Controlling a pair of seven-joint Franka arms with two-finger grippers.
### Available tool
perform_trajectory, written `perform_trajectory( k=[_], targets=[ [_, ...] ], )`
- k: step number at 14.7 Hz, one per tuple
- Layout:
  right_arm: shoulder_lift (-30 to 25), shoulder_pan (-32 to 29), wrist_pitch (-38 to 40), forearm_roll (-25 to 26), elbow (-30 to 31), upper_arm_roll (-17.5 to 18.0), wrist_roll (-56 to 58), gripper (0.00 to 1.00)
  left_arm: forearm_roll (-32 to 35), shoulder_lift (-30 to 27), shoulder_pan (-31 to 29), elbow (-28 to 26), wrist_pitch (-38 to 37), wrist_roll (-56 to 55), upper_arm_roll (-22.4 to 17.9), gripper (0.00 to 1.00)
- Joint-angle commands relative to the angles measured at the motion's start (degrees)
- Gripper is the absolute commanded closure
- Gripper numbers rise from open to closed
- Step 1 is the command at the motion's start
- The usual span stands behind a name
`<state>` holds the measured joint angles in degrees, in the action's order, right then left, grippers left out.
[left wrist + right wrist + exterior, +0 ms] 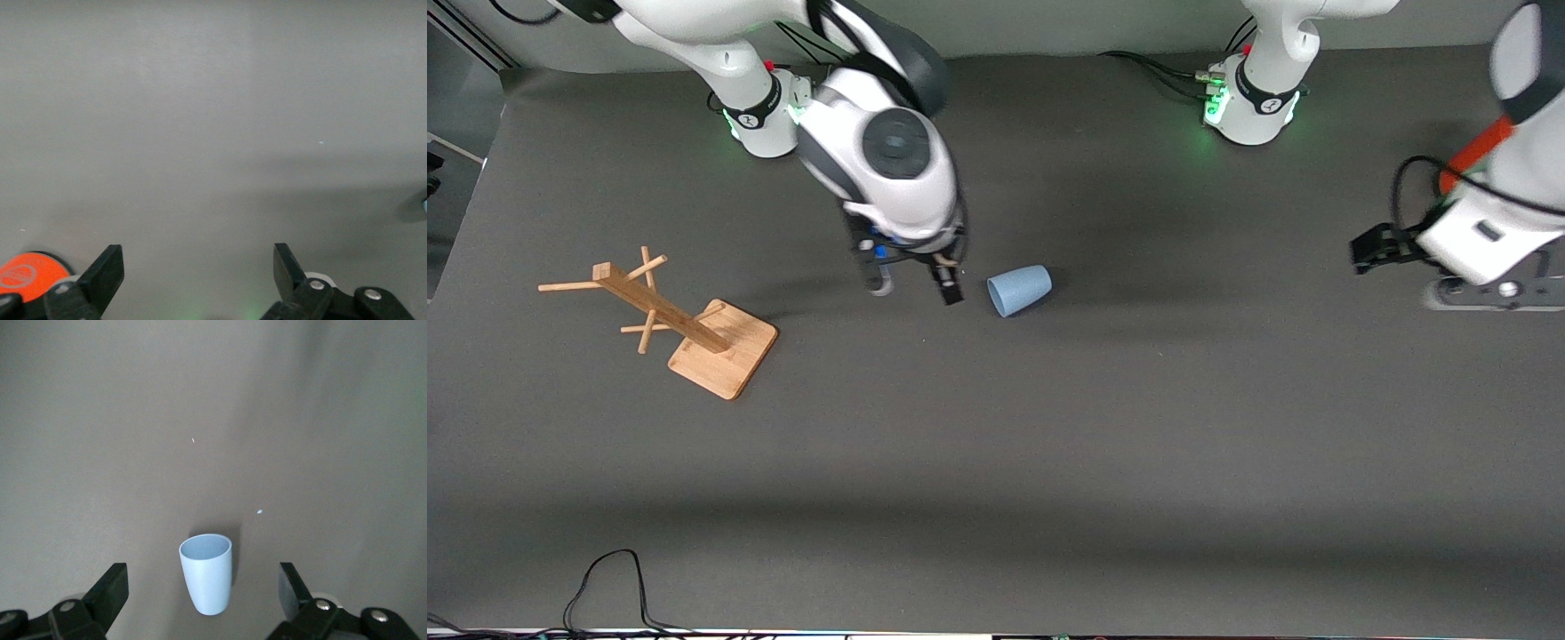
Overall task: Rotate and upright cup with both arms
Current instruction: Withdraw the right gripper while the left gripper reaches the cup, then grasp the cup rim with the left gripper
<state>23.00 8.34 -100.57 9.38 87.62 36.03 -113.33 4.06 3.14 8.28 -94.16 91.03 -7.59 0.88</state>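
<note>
While the cup [1019, 290] lies on its side on the dark table [1049, 444], the right gripper [914, 286] hangs just beside it, toward the right arm's end, fingers spread wide and holding nothing. Its wrist view shows the cup [207, 573] between the parted fingertips [110, 590]. Well apart, the left gripper [199, 270] waits over bare table, wide open and empty.

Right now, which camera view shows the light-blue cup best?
The right wrist view: the cup fills the middle, lying on its side with the rim and darker inside visible. The front view shows the cup smaller, on the mat beside the open right claw. The left wrist view shows mostly bare mat.
</note>
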Motion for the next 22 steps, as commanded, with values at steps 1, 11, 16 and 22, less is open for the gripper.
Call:
perform_trajectory(
  k=[1, 11, 16, 22],
  targets=[
    [-8.99, -2.28, 3.61, -6.99, 1.85, -6.38, 17.28, 0.00, 0.68, 3.96, 2.88, 1.87, 2.56, -10.03, 4.20, 0.00],
    [-24.92, -2.01, 7.93, -13.78, 5.63, -34.35, 79.36, 0.00, 7.08, 33.04, 20.44, 22.95, 11.01, -43.08, 11.25, 0.00],
    [-28.17, -2.10, -2.31, -13.87, 15.26, -39.98, 96.60, 0.00, 8.33, 45.09, 30.29, 32.28, 10.31, -53.39, 10.82, 0.00],
    [-28.01, -2.01, -2.89, -13.78, 18.47, -40.16, 109.47, 0.00, 17.64, 54.16, 36.90, 36.16, 7.60, -52.66, 10.90, 0.02]
  ],
)
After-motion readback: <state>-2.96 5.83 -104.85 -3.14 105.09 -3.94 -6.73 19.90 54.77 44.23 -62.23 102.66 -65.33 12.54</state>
